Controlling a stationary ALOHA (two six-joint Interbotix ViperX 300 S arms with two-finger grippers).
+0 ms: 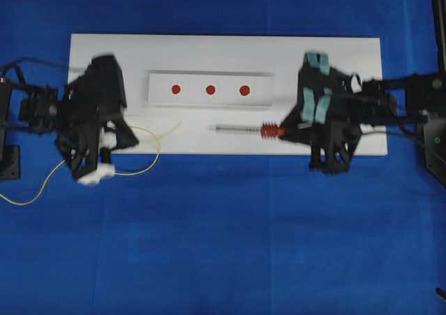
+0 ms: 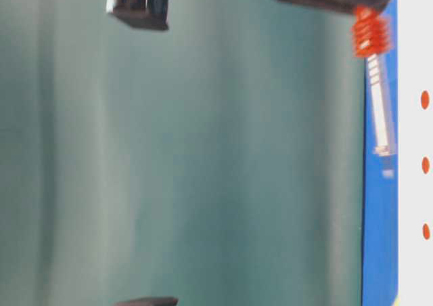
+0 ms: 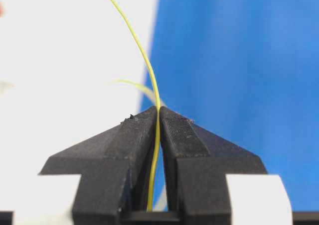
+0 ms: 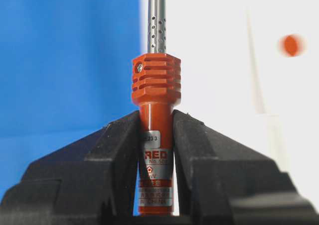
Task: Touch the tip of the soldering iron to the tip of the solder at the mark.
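A: How many red dots [image 1: 210, 89] sit on the small white strip [image 1: 162, 99]?
B: Three, in one row.
A: And the tools?
B: One soldering iron [image 1: 244, 129], one yellow solder wire [image 1: 150, 145].
A: Grippers?
B: Two: a left gripper [image 1: 104, 144] and a right gripper [image 1: 296, 128]. One white board [image 1: 223, 47] lies on one blue cloth [image 1: 223, 245].

surface: blue cloth [image 1: 223, 245]; on it: white board [image 1: 209, 47]; on board: strip [image 1: 162, 99], three red dots
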